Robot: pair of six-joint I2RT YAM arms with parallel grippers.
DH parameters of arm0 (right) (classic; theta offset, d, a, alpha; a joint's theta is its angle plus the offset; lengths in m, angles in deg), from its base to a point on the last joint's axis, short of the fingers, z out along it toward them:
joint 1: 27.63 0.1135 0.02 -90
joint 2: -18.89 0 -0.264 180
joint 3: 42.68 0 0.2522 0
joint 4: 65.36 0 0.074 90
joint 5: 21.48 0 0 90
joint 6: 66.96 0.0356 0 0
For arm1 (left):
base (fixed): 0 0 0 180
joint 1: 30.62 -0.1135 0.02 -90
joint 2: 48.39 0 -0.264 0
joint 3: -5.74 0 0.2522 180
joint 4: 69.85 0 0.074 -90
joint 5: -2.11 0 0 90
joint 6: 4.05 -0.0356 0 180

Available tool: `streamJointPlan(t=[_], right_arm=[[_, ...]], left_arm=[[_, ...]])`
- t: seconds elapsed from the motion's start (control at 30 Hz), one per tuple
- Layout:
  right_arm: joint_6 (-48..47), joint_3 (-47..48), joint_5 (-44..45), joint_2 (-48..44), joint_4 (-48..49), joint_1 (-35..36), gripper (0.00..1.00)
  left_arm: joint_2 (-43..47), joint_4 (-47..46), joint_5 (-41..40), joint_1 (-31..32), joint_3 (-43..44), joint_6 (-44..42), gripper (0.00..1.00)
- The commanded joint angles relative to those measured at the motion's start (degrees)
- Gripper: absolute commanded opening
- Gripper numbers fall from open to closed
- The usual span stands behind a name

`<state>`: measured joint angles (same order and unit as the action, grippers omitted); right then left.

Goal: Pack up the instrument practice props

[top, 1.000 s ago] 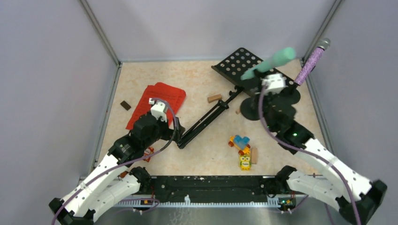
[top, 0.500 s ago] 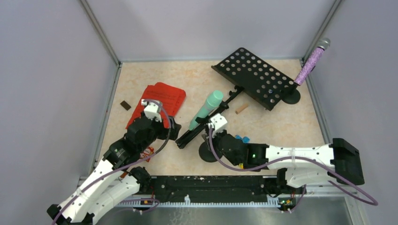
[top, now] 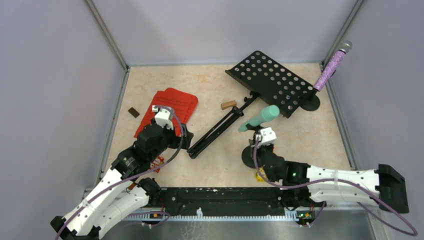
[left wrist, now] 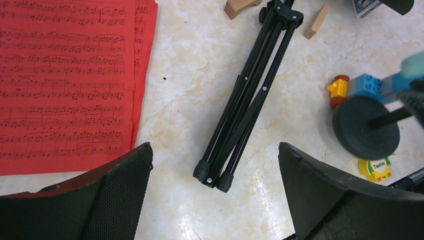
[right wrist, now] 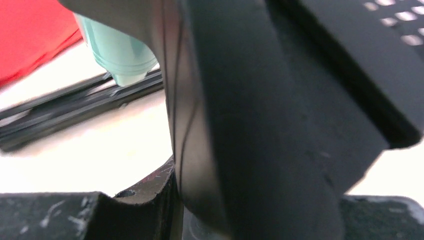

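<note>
The job looks barely begun: no box or bag shows in any view, and every prop is out on the desk (top: pixel 150 80). The right tool (top: pixel 259 146) is clamped on the stem of 1 mic holder (top: pixel 247 158), which carries the mint-green microphone (top: pixel 260 117) slanting up and away from the arms. Its round base sits near the front edge, just beside the toy bricks (left wrist: pixel 367 85), and I cannot tell whether it touches the desk or hangs just above it. The left tool (left wrist: pixel 215 150) has its fingers wide apart and empty, poised over the foot end of the folded tripod legs (left wrist: pixel 240 110), with the red sheet-music pages (left wrist: pixel 65 75) lying flat just to one side. The music rack (top: pixel 272 82) lies tipped over toward the far right. Beyond it, the purple microphone (top: pixel 332 65) stands in the second mic holder (top: pixel 311 102) against the right wall. A wooden block (top: pixel 228 104) lies beside the legs. As I judge it, 1 microphone and its holder are in hand, while the rack, the pages and the other microphone and holder remain to be gathered.
</note>
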<state>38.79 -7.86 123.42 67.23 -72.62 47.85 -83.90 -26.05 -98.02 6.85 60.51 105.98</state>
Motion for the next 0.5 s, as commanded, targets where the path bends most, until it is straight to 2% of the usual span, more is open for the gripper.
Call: streamJointPlan(t=[0.0,0.1,0.2,0.27,0.37,0.4,0.47], right_arm=[[-8.37,-2.88,4.44,-9.61,10.11,-12.34,0.00],[-13.88,-3.76,-3.04,-13.38,11.77,-26.83,0.00],[-19.65,-1.42,-6.45,-11.87,11.98,-33.21,0.00],[-19.67,0.78,-11.57,-10.61,11.16,-33.42,0.00],[-16.53,3.03,-24.47,-8.75,10.64,-31.56,0.00],[-16.69,2.75,-26.73,-8.10,12.75,-29.24,0.00],[-17.95,2.29,-25.81,-5.72,17.29,-23.53,0.00]], left_arm=[[-0.15,-1.66,-0.02,-0.25,-0.06,0.36,0.99],[-0.25,-1.69,0.24,-0.23,-0.05,0.36,0.99],[-0.18,-1.66,0.35,-0.22,-0.11,0.36,0.99],[-0.18,-1.76,0.46,-0.25,-0.17,0.36,0.99],[-0.26,-1.70,0.29,-0.23,-0.14,0.36,0.99],[-0.28,-1.71,0.22,-0.29,-0.15,0.36,0.99],[-0.20,-1.53,0.07,-0.27,-0.10,0.44,0.99]])
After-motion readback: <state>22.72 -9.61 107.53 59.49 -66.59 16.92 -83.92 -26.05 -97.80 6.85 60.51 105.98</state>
